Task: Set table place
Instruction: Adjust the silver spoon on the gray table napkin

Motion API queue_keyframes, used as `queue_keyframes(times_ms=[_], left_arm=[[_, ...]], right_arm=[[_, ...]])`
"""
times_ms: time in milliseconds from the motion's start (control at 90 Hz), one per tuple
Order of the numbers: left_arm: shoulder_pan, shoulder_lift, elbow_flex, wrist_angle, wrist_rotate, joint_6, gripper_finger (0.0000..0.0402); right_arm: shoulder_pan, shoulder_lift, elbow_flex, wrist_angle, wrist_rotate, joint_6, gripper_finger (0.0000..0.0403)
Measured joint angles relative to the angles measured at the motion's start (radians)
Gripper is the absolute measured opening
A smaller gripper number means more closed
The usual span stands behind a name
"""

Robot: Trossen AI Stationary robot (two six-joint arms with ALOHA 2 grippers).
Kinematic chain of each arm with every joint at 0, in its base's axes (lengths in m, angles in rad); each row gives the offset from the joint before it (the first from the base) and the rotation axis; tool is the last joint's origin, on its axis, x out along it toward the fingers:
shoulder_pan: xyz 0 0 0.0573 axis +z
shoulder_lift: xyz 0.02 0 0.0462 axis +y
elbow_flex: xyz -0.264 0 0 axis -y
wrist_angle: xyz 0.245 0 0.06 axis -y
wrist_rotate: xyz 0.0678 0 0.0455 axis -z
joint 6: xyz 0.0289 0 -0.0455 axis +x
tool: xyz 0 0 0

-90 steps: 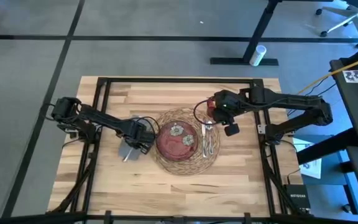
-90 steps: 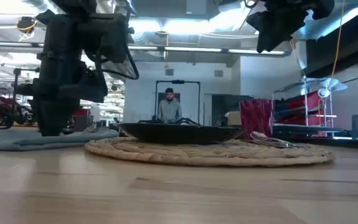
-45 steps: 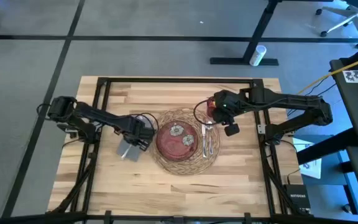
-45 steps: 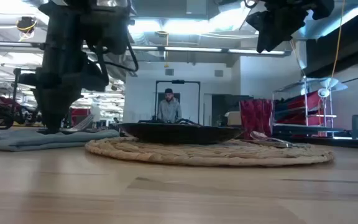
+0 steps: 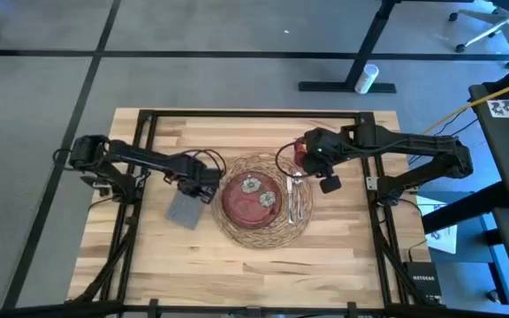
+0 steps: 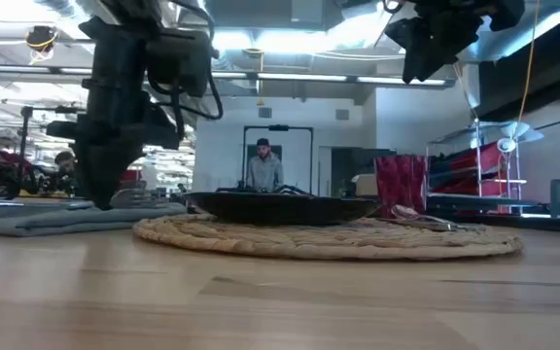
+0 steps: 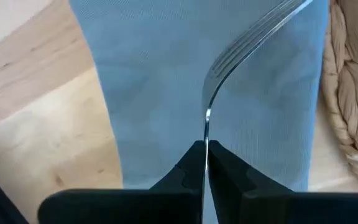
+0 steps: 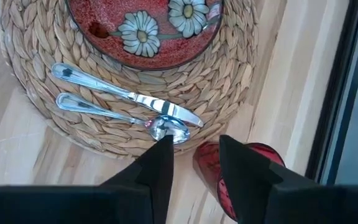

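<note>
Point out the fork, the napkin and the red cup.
fork (image 7: 244,38): left wrist view, on its tines.
napkin (image 5: 184,212): high view, centre of the cloth.
red cup (image 8: 253,163): right wrist view, on its rim.

One plate (image 5: 256,201), mat (image 8: 222,74), napkin (image 5: 185,211), cup (image 8: 253,158); seemingly three utensils.

Bare table (image 5: 237,274) lies open; mat (image 5: 300,225) and napkin (image 5: 184,210) crowd mid-table.

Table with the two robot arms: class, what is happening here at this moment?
A place setting is being laid on the light wooden table. The left gripper is shut on a silver fork above the gray rectangular napkin, beside the round woven straw mat. The dark red flowered plate, a silver knife and a silver spoon lie on the mat. The right gripper hangs open by the small red cup.
</note>
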Motion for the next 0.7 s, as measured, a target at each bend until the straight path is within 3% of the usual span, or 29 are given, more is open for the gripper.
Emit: queue_keyframes(times_ms=[700], left_arm=[[-0.061,-0.001,-0.074,0.052,-0.045,0.126,0.0000]], right_arm=[[0.000,0.000,0.000,-0.004,0.000,0.001,0.0115]])
